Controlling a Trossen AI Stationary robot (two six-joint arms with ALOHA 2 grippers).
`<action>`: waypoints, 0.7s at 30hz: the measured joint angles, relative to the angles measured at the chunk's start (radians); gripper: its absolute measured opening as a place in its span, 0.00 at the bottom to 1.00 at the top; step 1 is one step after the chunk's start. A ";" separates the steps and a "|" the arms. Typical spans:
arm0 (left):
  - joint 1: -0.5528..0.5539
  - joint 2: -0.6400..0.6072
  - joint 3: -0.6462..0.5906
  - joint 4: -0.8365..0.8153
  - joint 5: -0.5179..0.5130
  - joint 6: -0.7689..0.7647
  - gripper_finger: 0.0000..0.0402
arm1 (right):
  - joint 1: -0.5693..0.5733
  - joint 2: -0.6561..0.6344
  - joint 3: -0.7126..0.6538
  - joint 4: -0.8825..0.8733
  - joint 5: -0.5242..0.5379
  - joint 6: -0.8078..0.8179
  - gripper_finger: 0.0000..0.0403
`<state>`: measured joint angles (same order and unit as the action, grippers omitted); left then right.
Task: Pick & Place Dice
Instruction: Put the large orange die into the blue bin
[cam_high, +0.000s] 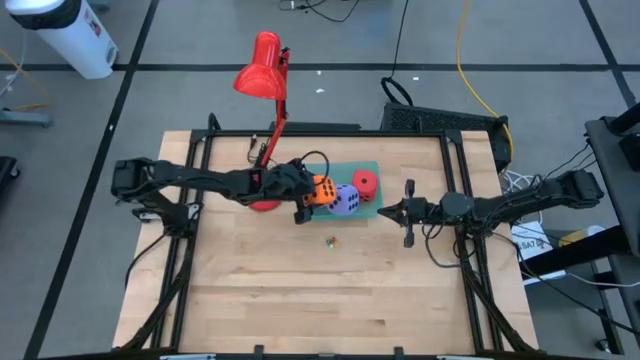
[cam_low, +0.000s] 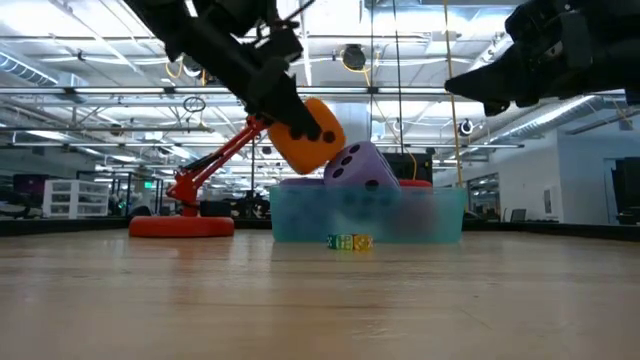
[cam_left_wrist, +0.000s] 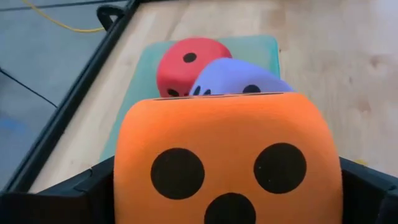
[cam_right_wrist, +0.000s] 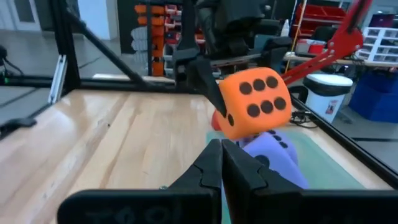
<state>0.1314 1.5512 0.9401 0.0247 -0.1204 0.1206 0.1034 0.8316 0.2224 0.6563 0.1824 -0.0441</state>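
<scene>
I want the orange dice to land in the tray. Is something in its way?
Yes. The left gripper holds the orange dice above the teal tray, but a purple dice sits right beside and under it, with a red dice further along the tray.

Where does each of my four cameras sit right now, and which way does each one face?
High: overhead, straight down on the table; both arms show.
Low: table height, level toward the teal tray; arms enter from above.
Left wrist: on the left arm, facing the orange die in the left hand.
Right wrist: on the right arm, past the shut right hand, facing the left arm.
All four share the orange die.
</scene>
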 joint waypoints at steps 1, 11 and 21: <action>0.000 0.012 0.000 0.003 0.000 0.001 0.97 | 0.000 0.021 0.000 0.018 -0.001 -0.007 0.00; -0.042 0.043 0.004 -0.047 -0.046 -0.029 0.98 | -0.006 0.254 0.139 0.028 -0.001 -0.026 0.00; -0.131 0.044 0.004 -0.106 -0.193 -0.016 0.98 | -0.006 0.449 0.290 0.023 -0.001 -0.079 0.00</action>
<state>0.0006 1.5947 0.9443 -0.0814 -0.3130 0.1051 0.0971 1.2805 0.5123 0.6793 0.1817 -0.1231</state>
